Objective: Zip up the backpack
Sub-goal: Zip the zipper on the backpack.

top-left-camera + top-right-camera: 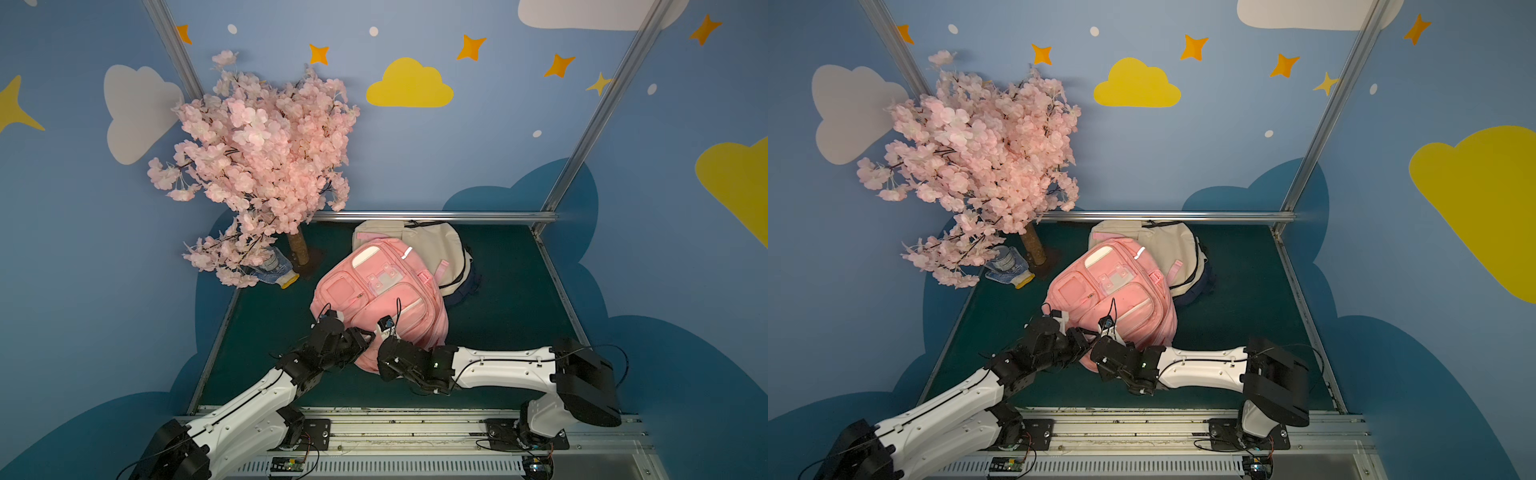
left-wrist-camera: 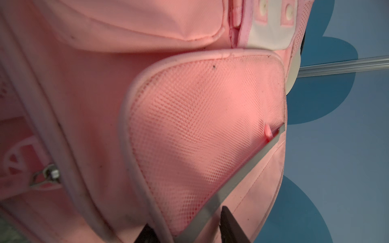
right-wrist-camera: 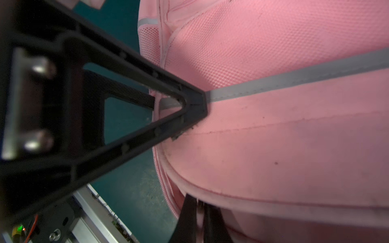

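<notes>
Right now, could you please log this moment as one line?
backpack: lying on table | left gripper: jaws apart around grey strip, grip unclear | right gripper: shut at backpack's near edge, hold unclear

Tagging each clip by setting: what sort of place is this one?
Probably a staged robot test booth, dressed like a child's room: blue walls with painted clouds and stars, aluminium frame posts, and a fake blossom tree on a green mat.
</notes>
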